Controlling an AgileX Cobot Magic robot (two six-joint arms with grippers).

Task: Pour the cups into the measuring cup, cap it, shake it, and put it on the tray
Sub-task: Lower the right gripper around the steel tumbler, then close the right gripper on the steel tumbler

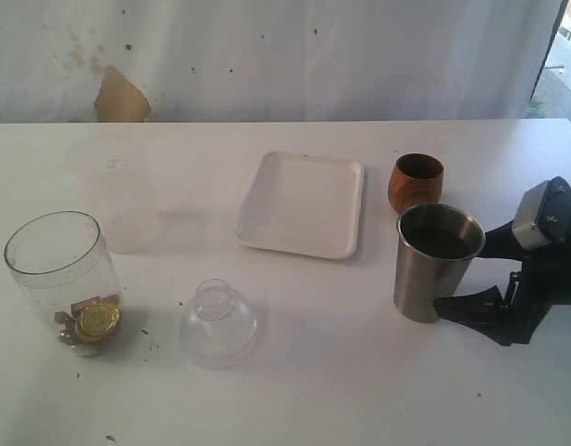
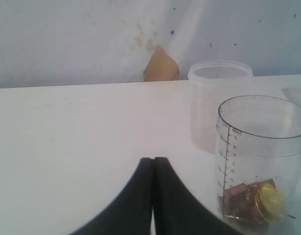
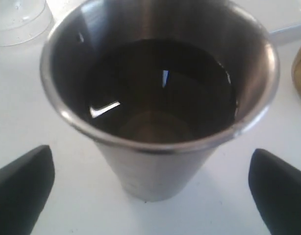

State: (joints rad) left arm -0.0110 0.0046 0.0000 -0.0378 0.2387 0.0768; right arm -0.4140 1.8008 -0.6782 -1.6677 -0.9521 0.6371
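While its jaws stand fully apart, gripping nothing, my right gripper (image 3: pixel 150 166) straddles the tapered grey stainless-steel tumbler (image 1: pixel 436 260) at right centre of the exterior frame, placed to close on it for pouring. My left gripper (image 2: pixel 153 164), jaws pressed together and empty, sits beside the tall clear plastic measuring cup (image 1: pixel 58 269) at lower left, leaving its mouth unobstructed.

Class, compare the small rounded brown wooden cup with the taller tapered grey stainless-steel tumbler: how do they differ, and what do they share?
The wooden cup is brown and rounded; the steel tumbler is grey and tapered. The tumbler stands taller than the cup. The tumbler sits between the open right gripper's fingers; nothing grips the cup. Both stand upright on the table, right of the white tray in the exterior view.
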